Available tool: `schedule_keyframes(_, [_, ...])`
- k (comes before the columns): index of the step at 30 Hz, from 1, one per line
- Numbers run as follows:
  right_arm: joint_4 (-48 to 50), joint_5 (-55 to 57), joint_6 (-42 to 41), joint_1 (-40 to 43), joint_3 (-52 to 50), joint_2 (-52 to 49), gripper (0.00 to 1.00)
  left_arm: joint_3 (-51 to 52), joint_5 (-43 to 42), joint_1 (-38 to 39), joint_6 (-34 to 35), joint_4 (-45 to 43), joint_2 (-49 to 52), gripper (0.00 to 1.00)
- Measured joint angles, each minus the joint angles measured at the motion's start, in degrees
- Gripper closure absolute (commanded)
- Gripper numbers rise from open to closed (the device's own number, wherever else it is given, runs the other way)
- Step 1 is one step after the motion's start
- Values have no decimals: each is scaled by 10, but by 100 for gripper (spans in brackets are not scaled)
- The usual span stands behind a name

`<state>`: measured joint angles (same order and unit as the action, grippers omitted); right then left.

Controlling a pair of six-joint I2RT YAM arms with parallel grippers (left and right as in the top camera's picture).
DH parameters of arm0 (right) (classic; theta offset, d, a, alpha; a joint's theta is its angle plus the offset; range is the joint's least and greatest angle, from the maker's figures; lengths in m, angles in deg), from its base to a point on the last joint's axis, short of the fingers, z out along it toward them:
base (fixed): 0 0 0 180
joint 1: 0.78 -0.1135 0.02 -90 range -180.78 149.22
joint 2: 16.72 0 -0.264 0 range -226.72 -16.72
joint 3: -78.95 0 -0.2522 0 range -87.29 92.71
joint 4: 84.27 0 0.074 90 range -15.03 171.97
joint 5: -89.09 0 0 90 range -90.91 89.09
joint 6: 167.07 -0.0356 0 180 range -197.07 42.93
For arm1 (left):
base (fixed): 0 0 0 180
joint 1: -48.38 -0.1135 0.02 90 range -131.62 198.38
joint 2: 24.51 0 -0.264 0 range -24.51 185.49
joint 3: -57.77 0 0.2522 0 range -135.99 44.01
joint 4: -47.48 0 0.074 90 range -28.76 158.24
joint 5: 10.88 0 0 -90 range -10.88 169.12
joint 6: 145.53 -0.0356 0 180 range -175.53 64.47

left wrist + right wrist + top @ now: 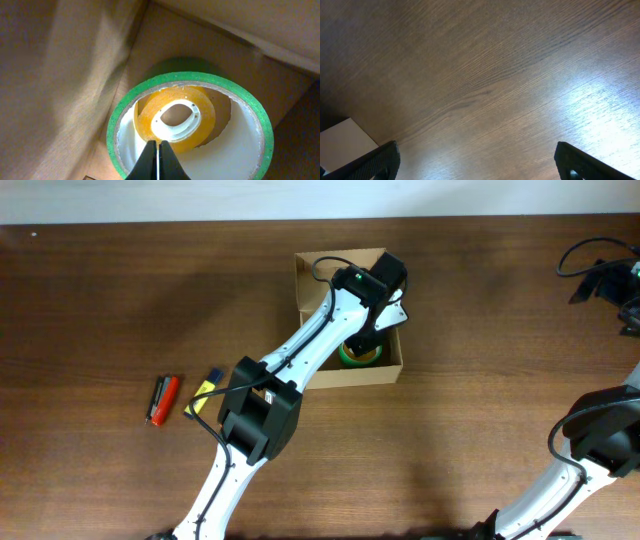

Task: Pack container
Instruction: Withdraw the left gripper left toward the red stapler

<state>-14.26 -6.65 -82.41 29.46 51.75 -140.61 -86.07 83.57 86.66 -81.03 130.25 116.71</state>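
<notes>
The brown cardboard container [312, 272] stands open at the table's middle back. My left gripper [372, 330] reaches down into it. In the left wrist view the container's walls [65, 75] surround a green tape roll [192, 76] lying flat, with a smaller yellow tape roll [200, 107] tilted inside its ring. The left gripper's jaws [157, 145] are shut just above the yellow roll's near edge, with nothing visibly between them. The green roll also shows in the overhead view [360, 358]. My right gripper [477, 160] is open and empty over bare table, at the far right [605, 280].
A red marker [169, 397] and a black marker [157, 396] lie together on the table's left. A blue and yellow item [203, 394] lies next to them, partly under the left arm. A white object [342, 142] shows at the right wrist view's lower left.
</notes>
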Motion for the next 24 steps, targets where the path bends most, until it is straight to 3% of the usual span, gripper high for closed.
schedule_keyframes(12, [0, 0, 0, 0, 0, 0, 1, 0, 63, 0, 11, 23, -68, 98])
schedule_keyframes(19, [0, 0, 0, 0, 0, 0, 1, 0, 89, -23, 40, 49, -195, 97])
schedule_keyframes(24, [0, 0, 0, 0, 0, 0, 1, 8, 93, -91, 62, 46, -301, 94])
